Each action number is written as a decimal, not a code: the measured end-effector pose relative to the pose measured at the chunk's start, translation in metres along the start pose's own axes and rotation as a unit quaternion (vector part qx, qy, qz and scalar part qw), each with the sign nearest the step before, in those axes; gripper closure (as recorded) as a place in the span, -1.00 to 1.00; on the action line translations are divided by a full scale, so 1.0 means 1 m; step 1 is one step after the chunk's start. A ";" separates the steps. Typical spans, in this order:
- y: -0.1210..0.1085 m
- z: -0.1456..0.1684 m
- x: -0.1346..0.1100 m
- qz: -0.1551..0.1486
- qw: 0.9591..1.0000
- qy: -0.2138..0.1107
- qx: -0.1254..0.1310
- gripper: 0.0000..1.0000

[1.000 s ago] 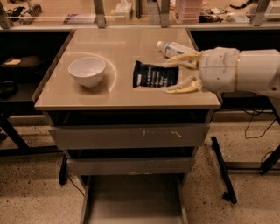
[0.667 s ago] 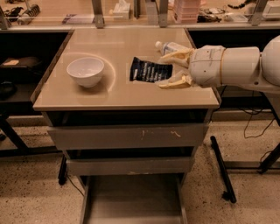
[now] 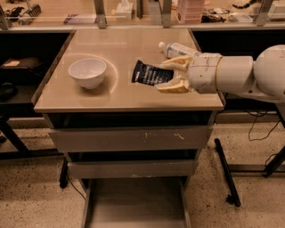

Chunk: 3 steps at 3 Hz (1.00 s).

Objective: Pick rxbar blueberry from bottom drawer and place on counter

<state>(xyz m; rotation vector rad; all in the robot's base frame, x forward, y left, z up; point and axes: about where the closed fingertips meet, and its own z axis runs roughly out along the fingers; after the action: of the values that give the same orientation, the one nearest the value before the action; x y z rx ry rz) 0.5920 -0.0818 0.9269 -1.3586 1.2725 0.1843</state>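
The rxbar blueberry (image 3: 149,73), a dark wrapper with pale lettering, hangs tilted just above the counter (image 3: 124,42), right of its middle. My gripper (image 3: 172,75) reaches in from the right and is shut on the bar's right end, one cream finger above it and one below. The bottom drawer (image 3: 133,202) stands pulled out at the foot of the cabinet, showing a bare grey floor.
A white bowl (image 3: 87,72) sits on the left half of the counter. A clear bottle (image 3: 178,49) lies behind my gripper near the back right corner. Two shut grey drawer fronts (image 3: 129,139) face me. A cluttered bench (image 3: 133,11) runs along the back.
My gripper has carried the bar a little to the left over the counter, toward its middle. The bowl and bottle have not moved.
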 end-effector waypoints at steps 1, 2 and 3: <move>-0.011 0.002 0.012 0.038 0.999 0.018 0.033 1.00; -0.045 0.012 0.053 0.105 0.987 0.067 0.104 1.00; -0.065 0.025 0.092 0.168 0.970 0.099 0.143 1.00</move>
<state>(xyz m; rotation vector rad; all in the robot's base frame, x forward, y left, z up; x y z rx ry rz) 0.6892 -0.1325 0.8912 -0.9259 1.6267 0.0951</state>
